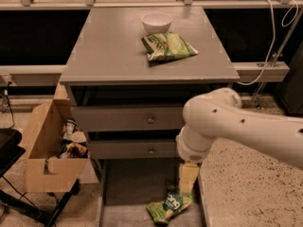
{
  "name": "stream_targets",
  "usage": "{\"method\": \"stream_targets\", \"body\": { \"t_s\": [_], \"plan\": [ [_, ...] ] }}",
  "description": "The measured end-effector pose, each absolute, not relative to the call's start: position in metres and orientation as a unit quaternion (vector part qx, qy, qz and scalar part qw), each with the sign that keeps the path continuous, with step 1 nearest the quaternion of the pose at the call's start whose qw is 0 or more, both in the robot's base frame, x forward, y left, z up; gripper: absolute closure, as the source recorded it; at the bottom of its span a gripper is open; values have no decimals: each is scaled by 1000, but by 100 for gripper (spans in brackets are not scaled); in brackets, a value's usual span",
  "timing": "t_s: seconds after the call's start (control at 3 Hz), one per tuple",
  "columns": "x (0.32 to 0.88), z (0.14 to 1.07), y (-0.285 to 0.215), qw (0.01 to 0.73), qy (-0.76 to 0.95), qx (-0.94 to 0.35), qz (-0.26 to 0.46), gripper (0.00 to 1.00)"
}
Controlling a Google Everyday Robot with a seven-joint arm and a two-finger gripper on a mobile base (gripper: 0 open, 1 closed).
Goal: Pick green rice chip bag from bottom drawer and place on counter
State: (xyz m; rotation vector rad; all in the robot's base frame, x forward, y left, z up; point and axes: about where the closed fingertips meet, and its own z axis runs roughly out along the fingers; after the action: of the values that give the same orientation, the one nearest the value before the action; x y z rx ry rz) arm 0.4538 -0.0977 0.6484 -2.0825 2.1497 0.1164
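The green rice chip bag (168, 205) lies on the floor of the open bottom drawer (128, 188), near its right side. My white arm reaches in from the right and bends down. My gripper (187, 178) hangs at the drawer's right side, right above the bag's upper right corner. The grey counter (113, 51) forms the cabinet top above, and it holds a paler green bag (168, 46) and a white bowl (156, 21).
Two shut grey drawers with round knobs (150, 119) sit above the open one. An open cardboard box (49, 150) with clutter stands left of the cabinet. A black stand (9, 150) is at the far left. Speckled floor (246, 193) lies to the right.
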Motion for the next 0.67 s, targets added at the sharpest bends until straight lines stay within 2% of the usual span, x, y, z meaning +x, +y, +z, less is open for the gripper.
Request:
{"method": "stream_targets", "body": {
  "t_s": [0.67],
  "plan": [
    [474, 505, -56, 95, 661, -740, 79, 0]
  ]
}}
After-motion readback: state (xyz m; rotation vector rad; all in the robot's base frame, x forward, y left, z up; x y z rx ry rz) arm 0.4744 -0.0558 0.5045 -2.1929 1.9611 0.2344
